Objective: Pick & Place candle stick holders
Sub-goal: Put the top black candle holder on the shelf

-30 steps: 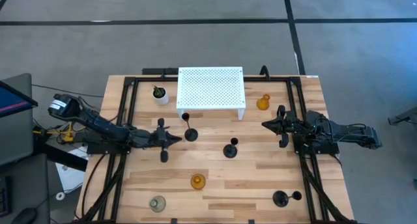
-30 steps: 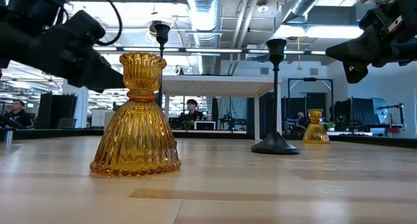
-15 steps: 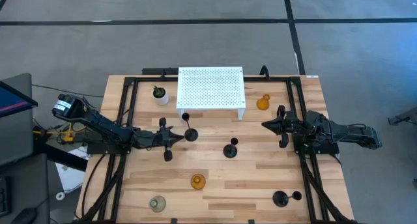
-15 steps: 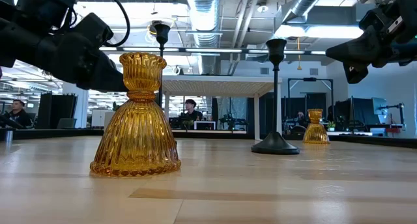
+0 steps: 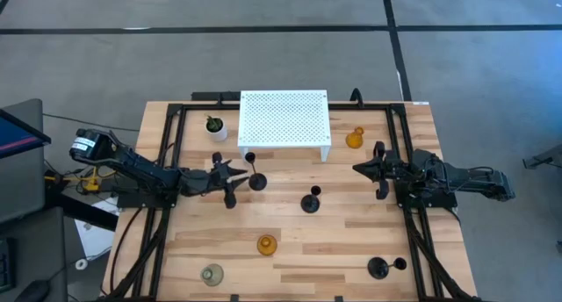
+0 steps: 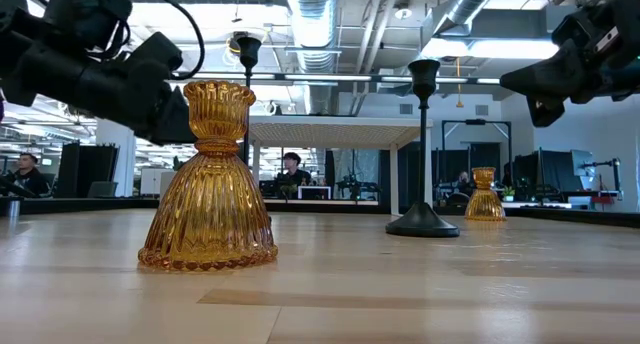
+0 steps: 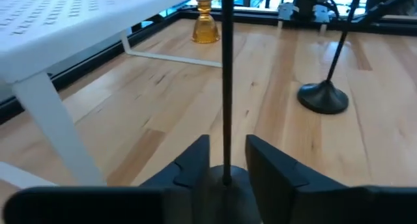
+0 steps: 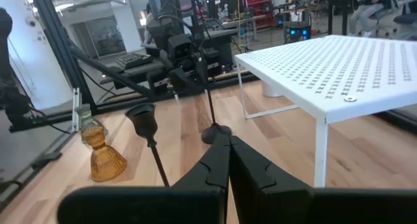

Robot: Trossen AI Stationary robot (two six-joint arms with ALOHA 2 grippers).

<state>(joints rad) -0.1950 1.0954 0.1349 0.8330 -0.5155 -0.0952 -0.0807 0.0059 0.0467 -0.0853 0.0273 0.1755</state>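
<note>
A tall black thin-stemmed candle stick holder [image 5: 255, 181] stands on its round base in front of the white stand. My left gripper [image 5: 239, 179] is open and level with it. In the left wrist view its fingers [image 7: 195, 160] stand either side of the thin stem [image 7: 227, 87], with a gap on each side. A second black holder [image 5: 310, 201] stands mid-table and a third [image 5: 379, 267] near the front right. Amber holders stand at the front [image 5: 267, 245] and the far right [image 5: 355, 138], and a clear-grey one [image 5: 212, 274] at the front left. My right gripper [image 5: 358, 168] hovers shut at the right.
The white perforated stand [image 5: 284, 118] sits at the far middle, with a small white pot holding a green plant [image 5: 216, 126] to its left. Black frame rails [image 5: 167, 161] run along both table sides. Bare wood lies between the holders at mid-table.
My left gripper has gone toward the table's far edge, up to the tall black holder, and has opened, so that its fingers now stand on either side of the stem. The holders have kept their places.
</note>
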